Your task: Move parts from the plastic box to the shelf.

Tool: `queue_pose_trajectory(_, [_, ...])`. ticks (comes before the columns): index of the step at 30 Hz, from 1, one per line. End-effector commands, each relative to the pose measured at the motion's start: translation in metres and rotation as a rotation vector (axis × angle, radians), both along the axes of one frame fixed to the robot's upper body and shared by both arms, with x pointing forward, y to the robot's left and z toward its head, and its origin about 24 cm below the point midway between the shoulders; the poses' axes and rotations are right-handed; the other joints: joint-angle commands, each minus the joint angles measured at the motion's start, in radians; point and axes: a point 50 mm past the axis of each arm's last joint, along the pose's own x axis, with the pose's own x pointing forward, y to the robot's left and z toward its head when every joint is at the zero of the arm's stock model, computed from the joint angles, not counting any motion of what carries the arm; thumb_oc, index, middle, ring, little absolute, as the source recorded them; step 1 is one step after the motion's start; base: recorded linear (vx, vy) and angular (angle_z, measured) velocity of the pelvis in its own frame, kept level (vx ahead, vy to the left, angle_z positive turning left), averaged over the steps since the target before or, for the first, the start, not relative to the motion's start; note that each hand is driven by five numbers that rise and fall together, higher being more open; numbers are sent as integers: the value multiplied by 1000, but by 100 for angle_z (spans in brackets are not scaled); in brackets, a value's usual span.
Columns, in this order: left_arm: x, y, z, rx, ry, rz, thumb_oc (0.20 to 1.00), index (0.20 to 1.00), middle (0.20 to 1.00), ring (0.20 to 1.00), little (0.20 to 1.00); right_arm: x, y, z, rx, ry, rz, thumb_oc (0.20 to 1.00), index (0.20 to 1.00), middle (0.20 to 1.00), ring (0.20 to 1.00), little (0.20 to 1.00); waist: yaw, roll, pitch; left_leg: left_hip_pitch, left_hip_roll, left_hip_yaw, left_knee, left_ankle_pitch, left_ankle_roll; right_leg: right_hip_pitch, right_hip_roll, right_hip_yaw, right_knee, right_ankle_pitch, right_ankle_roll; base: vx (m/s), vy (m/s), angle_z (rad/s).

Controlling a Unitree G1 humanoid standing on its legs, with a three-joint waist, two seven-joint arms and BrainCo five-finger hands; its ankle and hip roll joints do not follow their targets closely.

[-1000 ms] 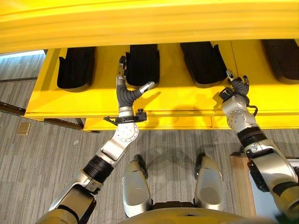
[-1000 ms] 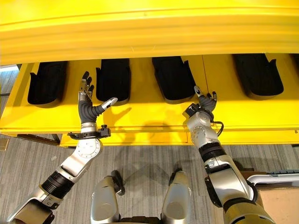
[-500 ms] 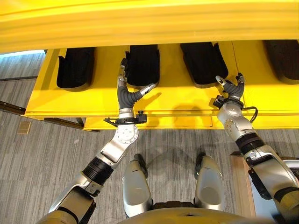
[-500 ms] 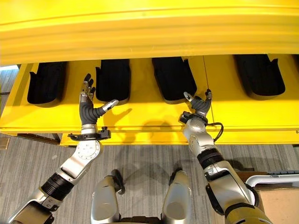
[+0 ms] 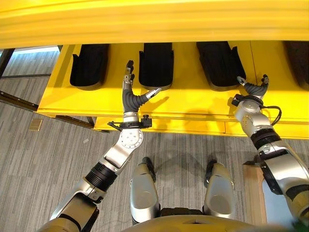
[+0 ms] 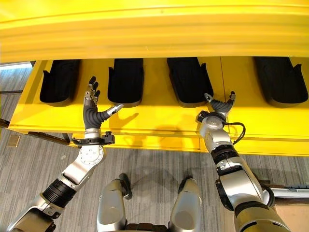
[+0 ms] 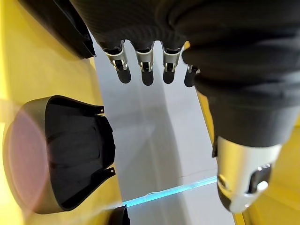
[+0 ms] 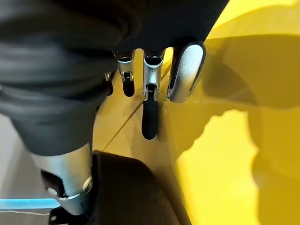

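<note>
Parts: you see four black moulded parts (image 5: 156, 65) lying in a row on the yellow shelf (image 5: 193, 104), upper half of the frame, evenly spaced, likely so each sits clear of its neighbour.
Left robot hand (image 5: 129, 92): fingers straight, thumb out, empty, centre-left over the shelf.
Right robot hand (image 5: 252, 89): spread, empty, right of centre.
Hidden: plastic box cut off at lower right; the far-right part is clipped by the frame edge.

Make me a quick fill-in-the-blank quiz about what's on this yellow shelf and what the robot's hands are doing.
The black moulded plastic parts lie in a row on a shelf coloured ____.
The left hand holds ____.
The fingers of the right hand are ____, not curled.
The floor is covered with ____ carpet.

Missing words: yellow; nothing; open; grey
</note>
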Motion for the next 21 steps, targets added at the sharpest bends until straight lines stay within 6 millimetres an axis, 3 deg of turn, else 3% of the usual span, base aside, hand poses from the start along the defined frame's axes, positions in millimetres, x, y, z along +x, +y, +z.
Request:
queue_pose_trajectory(1, [-16, -11, 31, -49, -149, -125, 1000, 1000, 1000, 1000, 1000, 4, -11, 7, -40, 14, -24, 1000, 1000, 1000, 1000, 1000, 20, -7, 18, 30, -51, 37, -8, -16, 80, 70, 14, -96, 173, -121, -79, 0, 0, 0])
queue_pose_trajectory(10, [-18, -11, 24, -42, -132, -141, 1000, 1000, 1000, 1000, 1000, 13, -27, 53, -222, -43, -22, 1000, 1000, 1000, 1000, 1000, 39, -3, 18, 33, -59, 28, 2, -30, 80, 71, 1, -108, 187, -128, -78, 13, -8, 3])
queue_pose_trajectory(21, [-20, -12, 18, -36, -120, -160, 1000, 1000, 1000, 1000, 1000, 20, -19, 72, -308, -63, 30, 1000, 1000, 1000, 1000, 1000, 51, -1, 18, 29, -66, 18, 11, -39, 80, 63, -7, -109, 211, -142, -82, 19, -13, 3])
